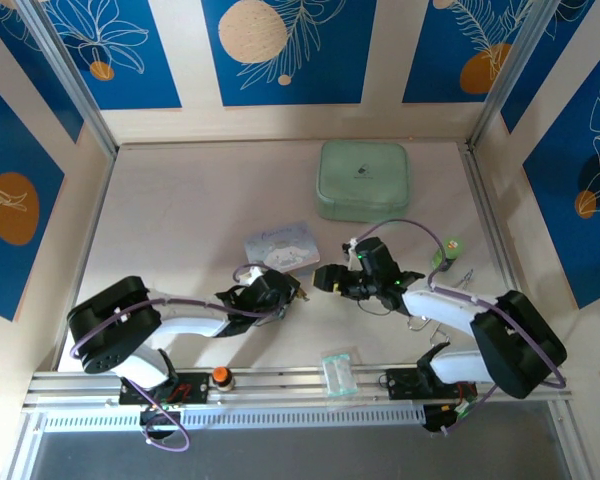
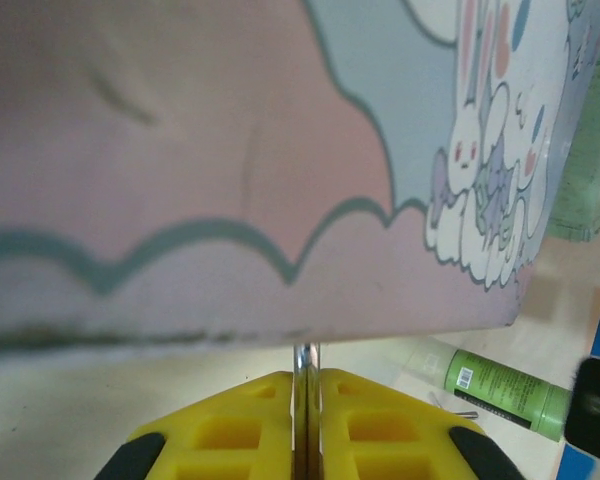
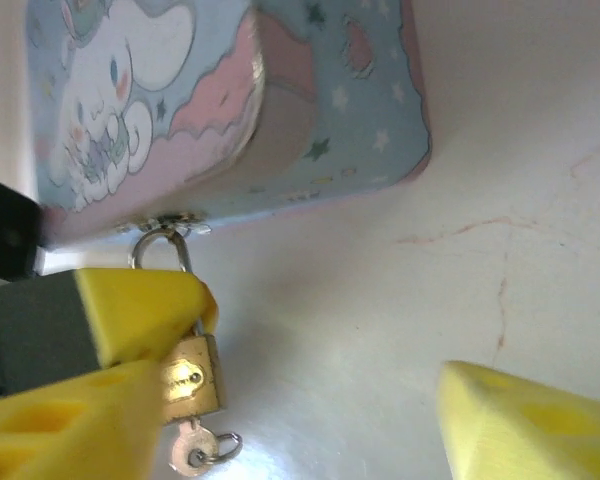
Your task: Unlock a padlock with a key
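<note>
Near front centre of table (image 1: pixel 180 220), left gripper (image 2: pixel 306 378): fingers pressed together on thin silver shackle of padlock (image 3: pixel 192 378). Shackle hooked through latch of pastel cartoon box (image 3: pixel 230 110); brass body lies just off box edge, between both grippers. Key (image 3: pixel 192 452) sticks out of padlock's bottom, small ring on it. Right gripper (image 3: pixel 300 390) beside padlock, fingers wide apart, gripping nothing. Further right: green tube (image 2: pixel 500 392). Far back: mint-green case (image 1: pixel 364 180).
</note>
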Controlling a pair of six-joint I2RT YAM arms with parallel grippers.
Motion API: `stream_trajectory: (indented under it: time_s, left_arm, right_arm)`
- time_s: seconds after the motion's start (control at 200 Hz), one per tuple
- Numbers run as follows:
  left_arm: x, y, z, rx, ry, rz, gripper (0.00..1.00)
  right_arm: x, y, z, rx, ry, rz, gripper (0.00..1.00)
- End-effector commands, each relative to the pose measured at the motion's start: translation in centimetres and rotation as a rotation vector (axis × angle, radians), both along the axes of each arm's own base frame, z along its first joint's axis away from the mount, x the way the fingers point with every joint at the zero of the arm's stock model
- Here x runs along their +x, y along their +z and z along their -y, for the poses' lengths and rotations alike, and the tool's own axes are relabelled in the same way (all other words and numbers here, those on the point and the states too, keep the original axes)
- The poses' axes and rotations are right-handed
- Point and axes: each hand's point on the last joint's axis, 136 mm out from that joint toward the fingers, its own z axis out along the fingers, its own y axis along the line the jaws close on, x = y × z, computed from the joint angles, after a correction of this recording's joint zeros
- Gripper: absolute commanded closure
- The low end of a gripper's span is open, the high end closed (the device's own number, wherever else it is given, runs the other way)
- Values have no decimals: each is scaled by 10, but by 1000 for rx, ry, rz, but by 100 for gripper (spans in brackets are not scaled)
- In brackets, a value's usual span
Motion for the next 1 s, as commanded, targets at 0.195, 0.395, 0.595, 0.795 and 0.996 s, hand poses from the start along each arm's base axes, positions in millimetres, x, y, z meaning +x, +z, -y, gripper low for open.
stream_trajectory:
  time_s: [0.195, 0.395, 0.595, 0.795, 0.996]
  left_arm:
    - [-11, -29, -22, 129, -42, -63, 100]
    - [-13, -31, -30, 194, -63, -53, 100]
    - [-12, -35, -30, 183, -66, -54, 100]
    - [-12, -37, -26, 159, -71, -55, 100]
    - [-12, -33, -29, 151, -64, -47, 100]
  right_arm:
    - [7, 12, 22, -387, 146, 320, 4]
    - [-7, 40, 3, -202, 263, 530, 14]
    - [-23, 23, -6, -227, 371, 493, 25]
    - [-35, 3, -26, -352, 490, 559, 44]
    - [-39, 0, -51, -326, 540, 593, 53]
